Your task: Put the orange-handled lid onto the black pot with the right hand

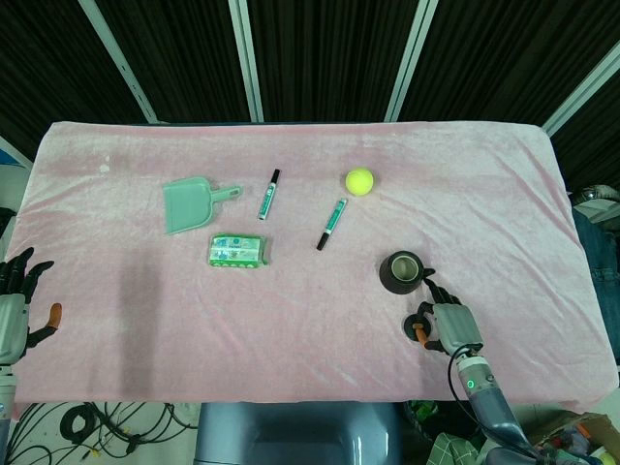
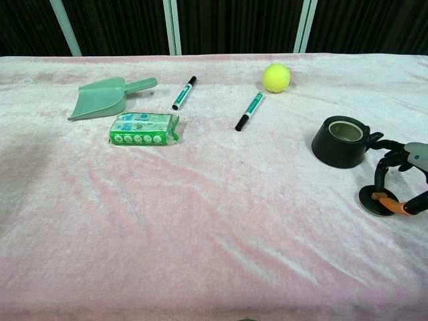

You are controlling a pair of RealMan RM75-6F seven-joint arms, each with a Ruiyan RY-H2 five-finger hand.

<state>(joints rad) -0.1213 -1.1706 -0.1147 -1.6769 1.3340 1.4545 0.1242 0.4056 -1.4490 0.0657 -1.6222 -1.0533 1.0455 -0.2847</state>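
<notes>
The black pot [image 1: 402, 271] [image 2: 341, 142] stands upright and uncovered on the pink cloth, right of centre. Just in front of it the round dark lid [image 2: 378, 200] lies flat on the cloth, its orange handle [image 1: 418, 333] [image 2: 392, 202] on top. My right hand [image 1: 449, 325] [image 2: 405, 172] arches over the lid. One finger comes down at the handle's far end and the thumb presses its near end, so the handle is pinched between them. My left hand [image 1: 15, 298] hovers at the table's left edge with fingers spread, holding nothing; the chest view does not show it.
A yellow-green ball [image 1: 359, 180] [image 2: 276, 77] lies behind the pot. Two markers [image 1: 332, 224] [image 1: 269, 194], a green packet [image 1: 238, 251] and a green dustpan [image 1: 189, 203] are spread over the left and middle. The table's front edge [image 1: 455, 387] runs close behind my right hand.
</notes>
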